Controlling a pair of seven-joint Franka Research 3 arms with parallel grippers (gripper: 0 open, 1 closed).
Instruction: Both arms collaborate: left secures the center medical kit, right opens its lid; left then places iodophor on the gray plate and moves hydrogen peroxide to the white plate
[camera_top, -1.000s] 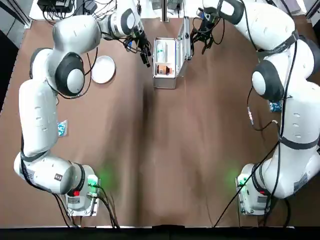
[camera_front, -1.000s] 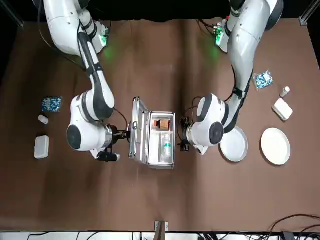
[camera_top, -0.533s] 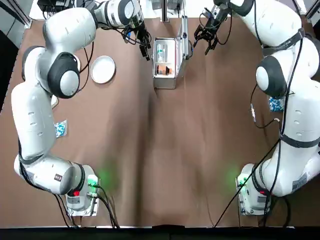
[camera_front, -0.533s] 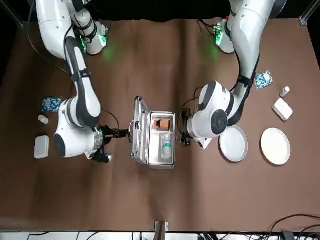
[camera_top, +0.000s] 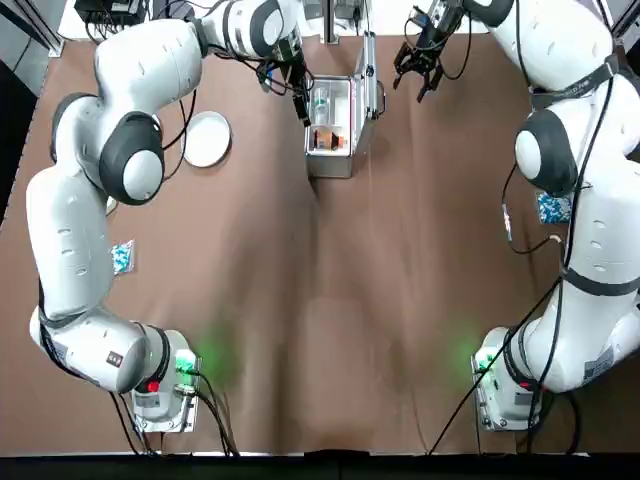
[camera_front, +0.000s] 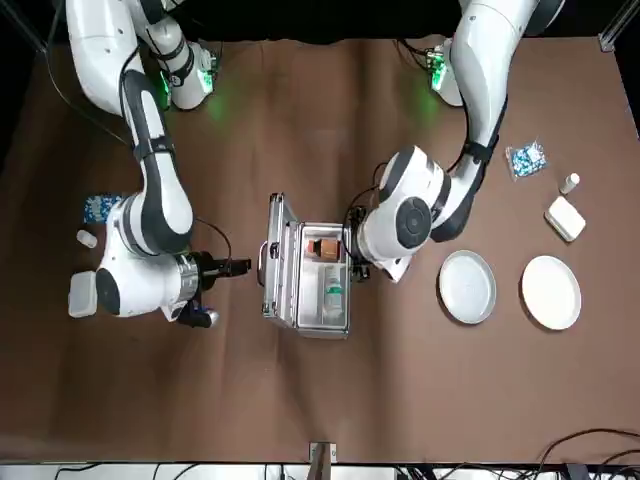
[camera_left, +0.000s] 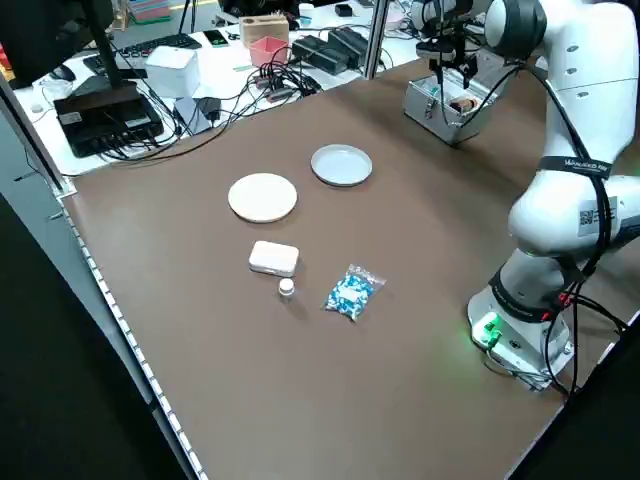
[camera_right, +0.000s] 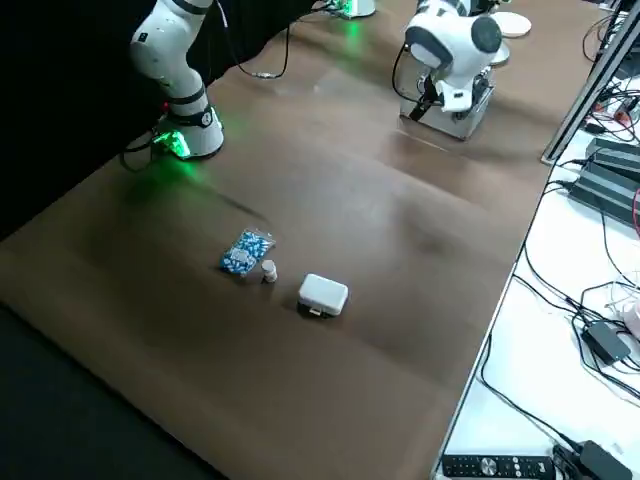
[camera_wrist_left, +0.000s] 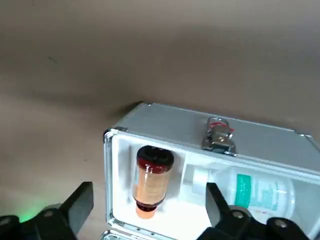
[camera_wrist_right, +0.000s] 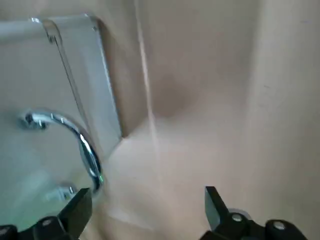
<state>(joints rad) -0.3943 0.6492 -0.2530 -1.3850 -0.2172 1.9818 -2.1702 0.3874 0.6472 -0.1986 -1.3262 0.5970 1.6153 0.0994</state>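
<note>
The case (camera_front: 322, 325) stands open around the middle of the worktop's width, toward the edge across from the arms' bases, its lid (camera_front: 279, 265) swung out on the side of the worktop's right edge. The left gripper (camera_wrist_left: 150, 195) hovers by the case's left rim, its two fingers spread wide with nothing between them; whether it touches the rim cannot be told. Beside the lid, the right gripper (camera_wrist_right: 148, 195) is also open and empty, clear of the handle (camera_wrist_right: 82, 142).

Inside the case lie both bottles: the brown iodophor (camera_wrist_left: 151, 182) at the end nearer the arms' bases, and the white peroxide (camera_wrist_left: 257, 192), banded in green, toward the opposite end. Between the case and the worktop's left edge sit two bare plates side by side, the rimmed gray plate (camera_front: 467, 287) nearer the case and the white plate (camera_front: 551, 293) nearer the edge.

Closer to the bases on that left side are a white box (camera_front: 565, 218), a small vial (camera_front: 570, 183) and a blue-and-white packet (camera_front: 526, 160). Toward the worktop's right edge, a second box (camera_right: 323, 295), a second vial (camera_right: 269, 271) and a second packet (camera_right: 247, 252) lie near one another, the vial between the other two.
</note>
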